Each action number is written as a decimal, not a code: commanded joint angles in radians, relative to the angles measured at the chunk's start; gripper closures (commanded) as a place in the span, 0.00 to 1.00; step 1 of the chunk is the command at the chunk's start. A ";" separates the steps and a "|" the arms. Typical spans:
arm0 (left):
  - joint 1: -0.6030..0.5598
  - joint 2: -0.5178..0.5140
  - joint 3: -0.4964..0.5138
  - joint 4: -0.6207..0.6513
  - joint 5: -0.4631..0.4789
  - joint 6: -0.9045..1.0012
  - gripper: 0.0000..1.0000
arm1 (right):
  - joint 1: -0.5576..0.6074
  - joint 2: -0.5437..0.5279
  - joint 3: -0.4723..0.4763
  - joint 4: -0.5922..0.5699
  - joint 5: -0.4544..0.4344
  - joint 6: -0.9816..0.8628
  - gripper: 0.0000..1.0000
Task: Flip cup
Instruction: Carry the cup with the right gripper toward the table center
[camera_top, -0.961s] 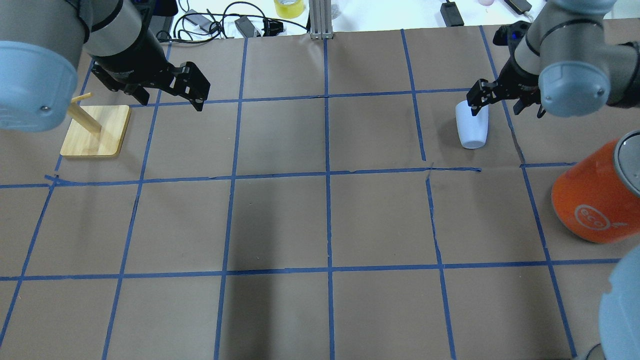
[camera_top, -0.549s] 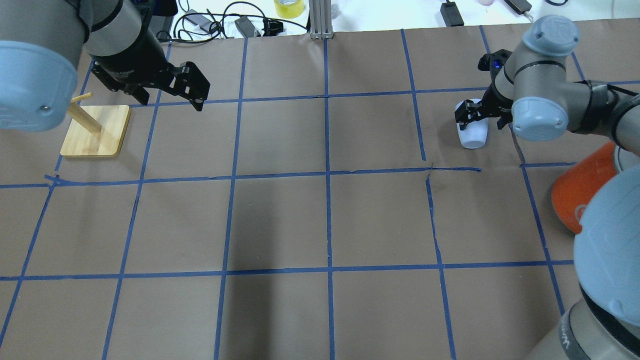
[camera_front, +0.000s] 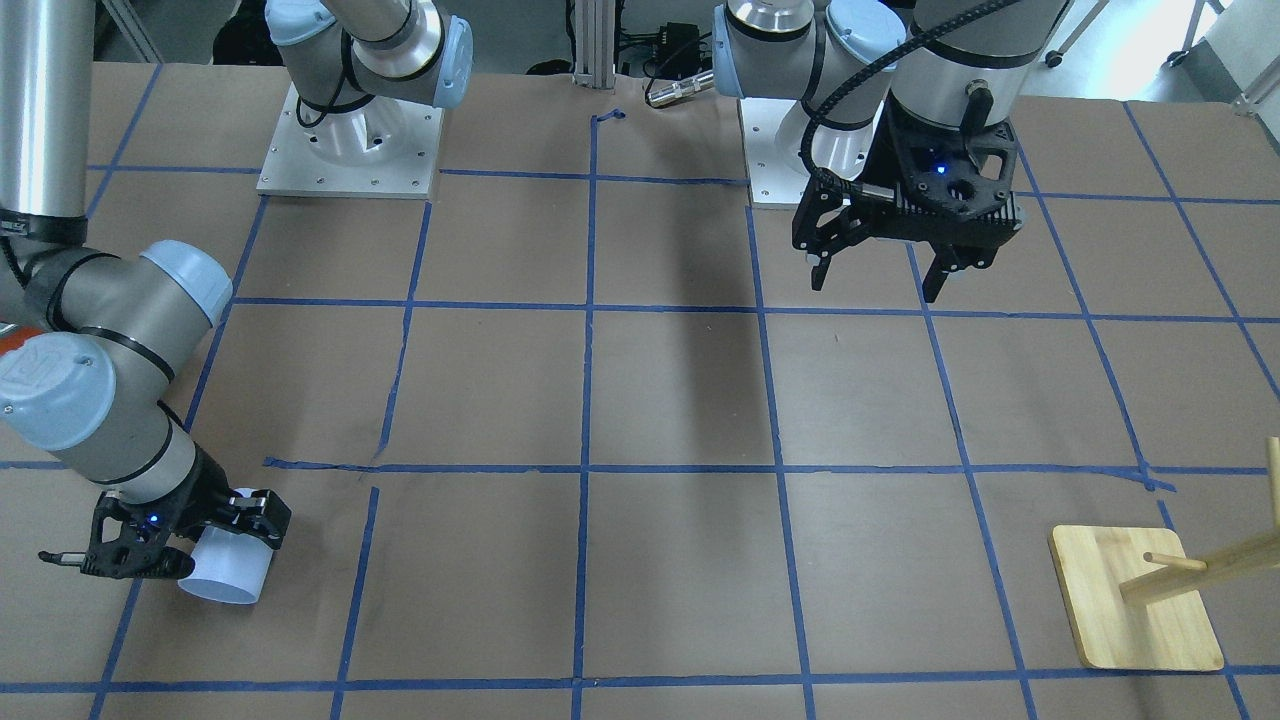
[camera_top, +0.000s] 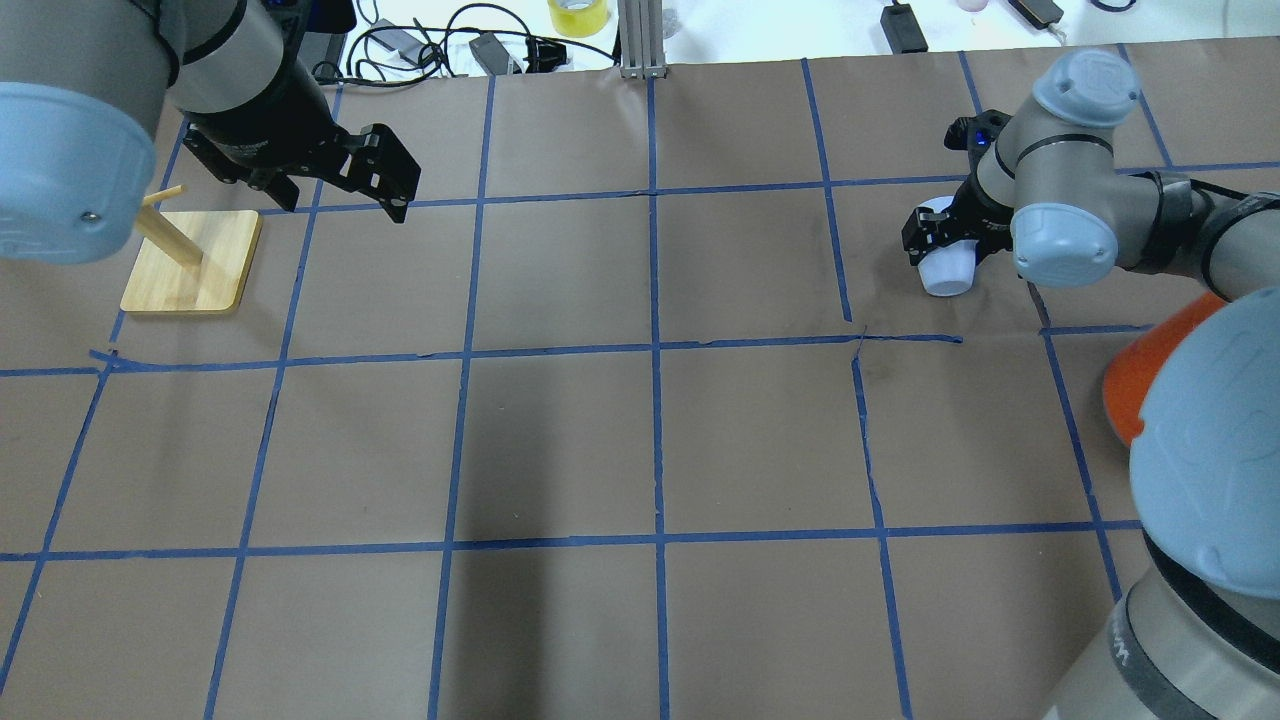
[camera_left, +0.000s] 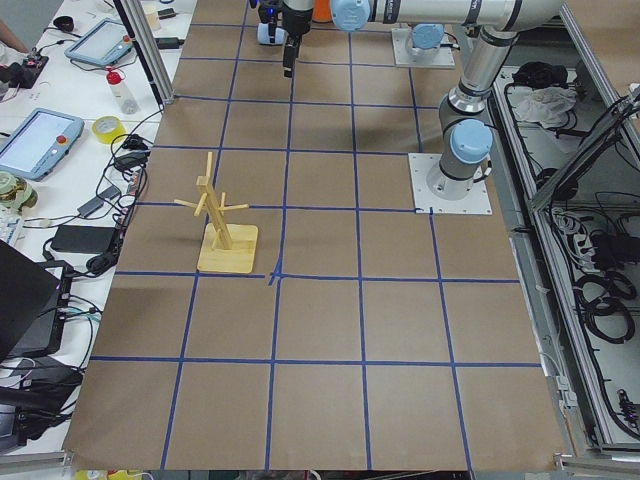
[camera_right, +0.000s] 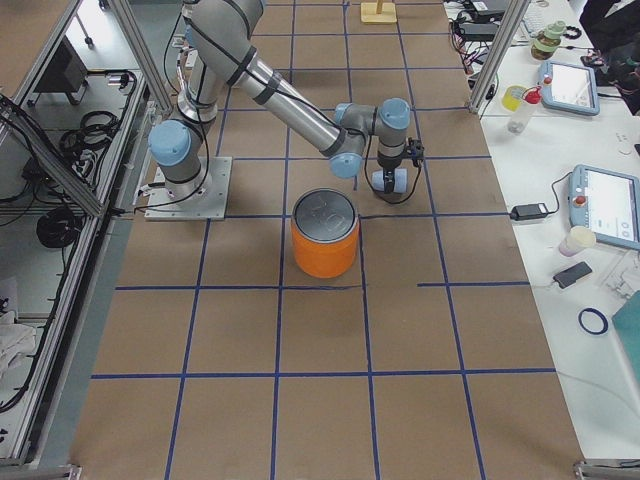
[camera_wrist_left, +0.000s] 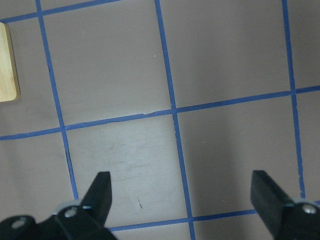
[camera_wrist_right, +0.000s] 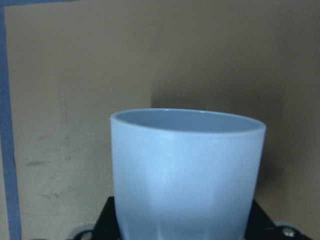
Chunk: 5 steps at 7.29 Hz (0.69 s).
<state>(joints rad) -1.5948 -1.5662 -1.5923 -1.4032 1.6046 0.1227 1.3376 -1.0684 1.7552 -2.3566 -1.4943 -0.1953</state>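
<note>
So, the cup (camera_wrist_right: 187, 175) is lying more or less on its side out on the robot's right, rim pointing away from the robot's base. The right gripper (camera_top: 938, 243) has its fingers (camera_wrist_right: 107, 225) pinched on the walls near the base end. I can't tell if the cup rests on the brown paper (camera_top: 560, 450) or is lifted a hair. I'd call the grab done and the actual flip not done yet: turn it, set it down, let go. The left gripper (camera_front: 876, 288) hangs spread wide over bare paper, well apart, holding nothing. The paper is gridded with blue tape (camera_top: 655, 300). An orange can (camera_right: 325, 245) stands near the cup, and a wooden peg stand (camera_front: 1135, 600) is at the opposite end. Side benches carry tablets (camera_right: 605, 205) and cables (camera_top: 430, 45).
</note>
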 joint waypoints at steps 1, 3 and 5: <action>-0.001 0.000 0.000 0.000 0.001 0.000 0.00 | 0.006 -0.047 0.001 0.014 0.005 -0.004 0.62; 0.001 0.000 0.000 0.001 0.001 0.000 0.00 | 0.114 -0.099 0.001 0.011 0.006 -0.130 0.62; 0.001 0.000 0.000 0.001 0.002 0.000 0.00 | 0.318 -0.082 -0.022 -0.056 0.055 -0.243 0.67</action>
<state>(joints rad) -1.5944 -1.5662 -1.5923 -1.4022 1.6059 0.1227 1.5325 -1.1585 1.7493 -2.3707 -1.4764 -0.3599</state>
